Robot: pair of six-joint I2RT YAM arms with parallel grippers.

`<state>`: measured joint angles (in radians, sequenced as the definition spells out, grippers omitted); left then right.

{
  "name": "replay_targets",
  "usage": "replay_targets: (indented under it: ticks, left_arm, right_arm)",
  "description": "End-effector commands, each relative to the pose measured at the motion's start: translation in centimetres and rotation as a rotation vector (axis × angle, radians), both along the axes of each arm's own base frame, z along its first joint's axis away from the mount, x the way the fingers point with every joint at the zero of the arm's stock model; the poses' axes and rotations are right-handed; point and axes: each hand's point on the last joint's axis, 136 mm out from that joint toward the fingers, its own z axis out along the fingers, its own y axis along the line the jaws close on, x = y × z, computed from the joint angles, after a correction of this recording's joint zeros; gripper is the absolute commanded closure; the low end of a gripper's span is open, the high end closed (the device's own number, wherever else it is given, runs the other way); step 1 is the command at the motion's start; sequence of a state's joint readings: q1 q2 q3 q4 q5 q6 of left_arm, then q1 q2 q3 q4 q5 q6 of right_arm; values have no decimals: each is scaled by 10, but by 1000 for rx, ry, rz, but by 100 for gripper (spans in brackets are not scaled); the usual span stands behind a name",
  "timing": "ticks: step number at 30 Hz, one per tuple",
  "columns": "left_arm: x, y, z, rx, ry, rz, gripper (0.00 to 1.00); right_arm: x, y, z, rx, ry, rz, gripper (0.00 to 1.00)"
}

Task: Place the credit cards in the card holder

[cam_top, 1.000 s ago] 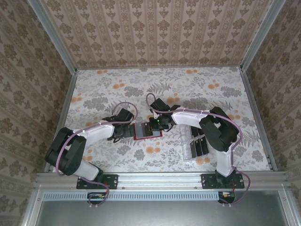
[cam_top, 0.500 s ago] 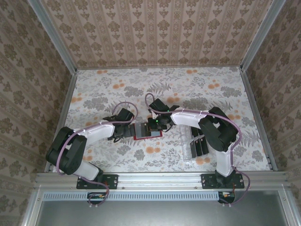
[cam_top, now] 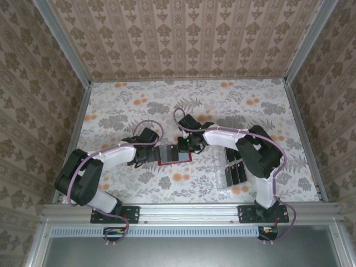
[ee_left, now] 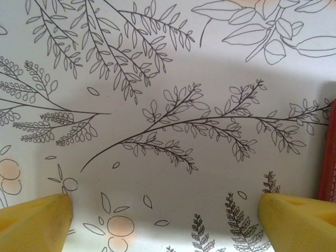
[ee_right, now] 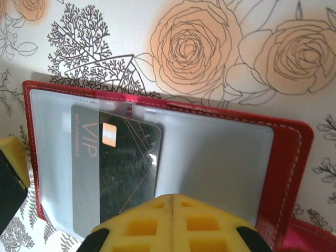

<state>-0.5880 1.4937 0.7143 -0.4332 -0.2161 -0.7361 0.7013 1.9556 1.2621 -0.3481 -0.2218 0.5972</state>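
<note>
Left jaws spread over the bench (ee_left: 157, 79) beside the red card holder (ee_right: 286, 157); right jaws pressed together above the credit card (ee_right: 126, 168) in its sleeve.

Lower end of the credit card (ee_right: 123, 168) was hidden behind the pressed-together tips of the right gripper (ee_right: 173, 212); the card holder (ee_right: 286, 168) ran off the bottom edge. In the left wrist view it was a red sliver, cut by the right edge. Other credit cards (cam_top: 239, 171) in the clear tray (cam_top: 222, 181), from above: too small to count.
</note>
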Motion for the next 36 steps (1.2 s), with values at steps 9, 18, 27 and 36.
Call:
replay_targets:
  ticks: [9,18,27,36]
  left_arm:
    - [5,-10,-8,-17,9,-24,0]
    - [5,-10,-9,-22,9,-28,0]
    - [4,-11,-11,-26,11,-26,0]
    - [4,-12,-11,-26,11,-27,0]
  right_arm:
    - [1,33,-1,42,24,53,94]
    - [0,54,4,130,42,49,94]
    - [-6,73,1,156,65,76,94]
    - [-3,52,30,160,-6,45,94]
